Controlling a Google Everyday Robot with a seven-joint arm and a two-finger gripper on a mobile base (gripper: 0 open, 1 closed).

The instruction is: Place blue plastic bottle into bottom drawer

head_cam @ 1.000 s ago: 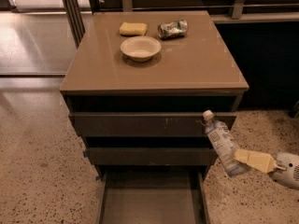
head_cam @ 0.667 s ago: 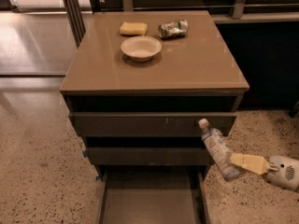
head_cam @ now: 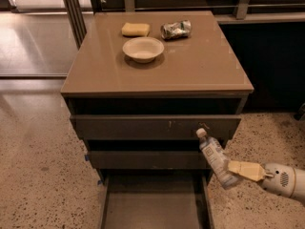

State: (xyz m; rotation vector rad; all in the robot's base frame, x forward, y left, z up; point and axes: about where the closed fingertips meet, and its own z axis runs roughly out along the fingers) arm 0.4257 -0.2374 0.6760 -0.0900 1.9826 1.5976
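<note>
The blue plastic bottle (head_cam: 215, 158) is a small clear bottle with a pale label and white cap. It is held tilted, cap up and to the left, in front of the cabinet's lower right corner. My gripper (head_cam: 237, 171) comes in from the lower right and is shut on the bottle's lower half with its tan fingers (head_cam: 247, 170). The bottom drawer (head_cam: 153, 205) is pulled open below and to the left of the bottle, showing a flat grey floor. The bottle hangs above the drawer's right wall.
On the cabinet top (head_cam: 200, 66) stand a white bowl (head_cam: 143, 48), a yellow sponge (head_cam: 135, 29) and a crushed silvery-green can (head_cam: 176, 29). Two shut drawers (head_cam: 152, 127) sit above the open one. Speckled floor lies on both sides.
My gripper has carried the bottle lower and to the left, from beside the cabinet's right edge to in front of its lower right corner.
</note>
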